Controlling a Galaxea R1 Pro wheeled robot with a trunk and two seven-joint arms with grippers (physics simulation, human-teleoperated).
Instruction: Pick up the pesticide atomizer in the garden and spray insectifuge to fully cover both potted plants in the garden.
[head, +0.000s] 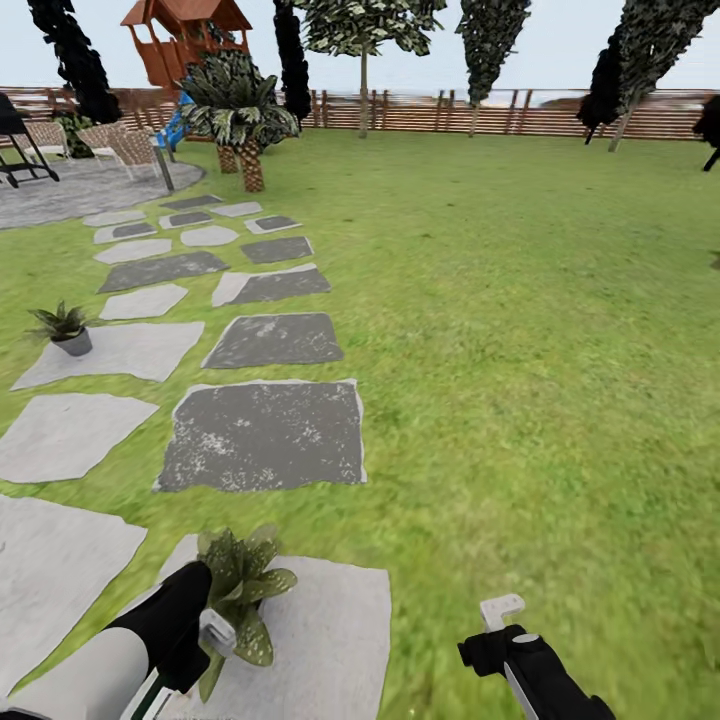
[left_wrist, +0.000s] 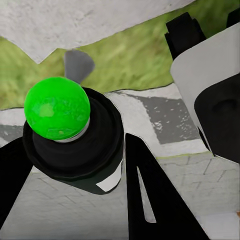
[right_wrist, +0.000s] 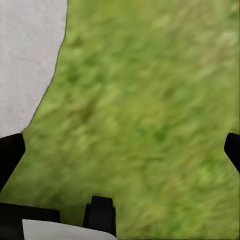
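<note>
On the lawn (head: 520, 330), far left of the dark stepping stone (head: 265, 435): potted plant (head: 65, 328) in grey pot on a pale slab. Below that stone: second potted plant (head: 240, 585), left gripper (left_wrist: 75, 150) against it, fingers clenched on pesticide atomizer (left_wrist: 72, 135). Right of it: right gripper (right_wrist: 120, 150), fingers released over grass.

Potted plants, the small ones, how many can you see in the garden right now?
2. One potted plant sits on a pale stepping stone at far left; the other is on the near stone, beside the left gripper.
</note>
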